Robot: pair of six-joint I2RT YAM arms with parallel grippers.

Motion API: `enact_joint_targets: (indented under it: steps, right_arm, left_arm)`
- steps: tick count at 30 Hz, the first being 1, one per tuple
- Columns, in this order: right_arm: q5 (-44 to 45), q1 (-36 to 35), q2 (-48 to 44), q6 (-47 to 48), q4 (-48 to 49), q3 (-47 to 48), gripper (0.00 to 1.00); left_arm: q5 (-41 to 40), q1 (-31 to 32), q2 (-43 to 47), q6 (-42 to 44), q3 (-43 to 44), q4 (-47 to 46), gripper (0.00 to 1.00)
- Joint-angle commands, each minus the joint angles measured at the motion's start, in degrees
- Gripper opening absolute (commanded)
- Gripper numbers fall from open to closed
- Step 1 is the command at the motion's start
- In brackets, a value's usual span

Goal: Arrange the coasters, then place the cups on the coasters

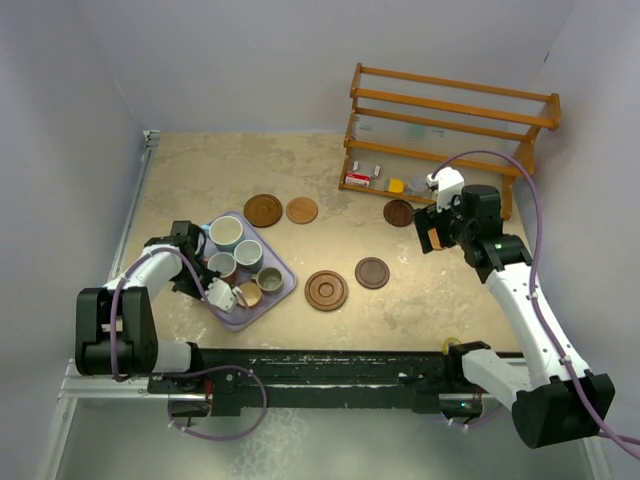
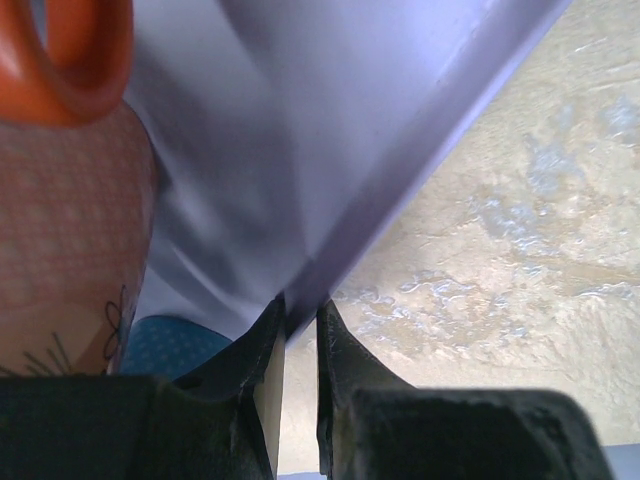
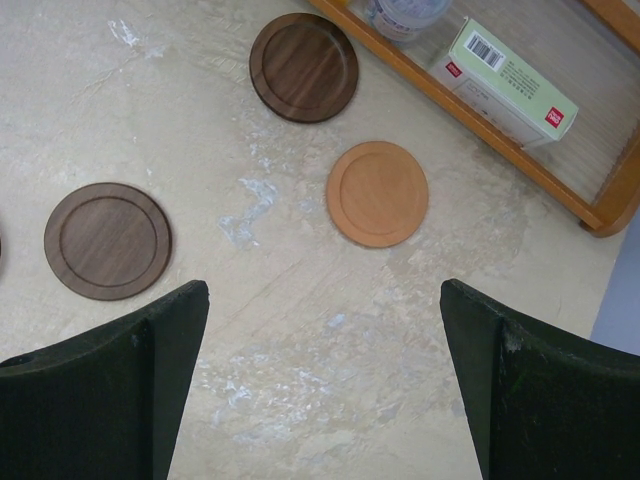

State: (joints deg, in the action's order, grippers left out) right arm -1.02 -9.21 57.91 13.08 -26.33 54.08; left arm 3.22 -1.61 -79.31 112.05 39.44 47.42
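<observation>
Coaster-arranging step. Left gripper (image 2: 298,315) clamped on tray (image 2: 330,120) rim. Right gripper (image 3: 322,290) spread wide over light coaster (image 3: 377,193) beside rack (image 3: 600,212). Next move, likely: descend and pinch it.

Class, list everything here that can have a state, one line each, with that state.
Left gripper: shut on the tray rim.
Right gripper: open, empty, above the coasters.
Cups: in the tray, none on coasters.
Coasters: lying flat, those in view bare.

1. Top external: from high behind the near edge, we look down over the whole beige mottled tabletop (image 1: 420,310).
2. Left wrist: right against the lavender rectangular tray (image 2: 330,130).
3. Right wrist: downward, fairly near; its dark-brown round wooden coaster (image 3: 303,67) shows overhead too.
</observation>
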Motion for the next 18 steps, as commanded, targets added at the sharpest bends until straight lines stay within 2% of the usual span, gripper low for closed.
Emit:
enact_joint_targets:
  steps: [1, 4, 7, 11, 13, 18]
  right_arm:
    - [-0.16, -0.46, 0.16, 0.68, 0.74, 1.64, 1.00]
    - [-0.21, -0.63, 0.33, 0.68, 0.54, 1.77, 1.00]
    - [-0.30, -0.63, 0.37, 0.65, 0.49, 1.90, 1.00]
    - [-0.38, -0.93, 0.52, 0.44, 0.35, 2.22, 1.00]
    - [-0.51, -1.06, 0.62, 0.19, 0.08, 2.41, 1.00]
    - [-0.42, -1.07, -0.14, -0.03, 0.03, 2.11, 1.00]
  left_arm:
    - [-3.46, -3.54, -4.66, 3.13, -0.87, -14.55, 0.03]
    - [-1.73, -3.58, -1.97, 2.47, -0.70, -10.16, 0.03]
    - [0.92, -3.54, 5.28, 2.04, -2.29, -5.74, 0.04]
    - [2.63, -3.49, 14.25, 1.24, -5.20, 0.06, 0.17]
    - [4.39, -3.49, 17.92, 0.35, -5.59, 3.69, 0.27]
    - [10.62, -3.40, 23.75, -2.78, -4.65, 13.54, 0.43]
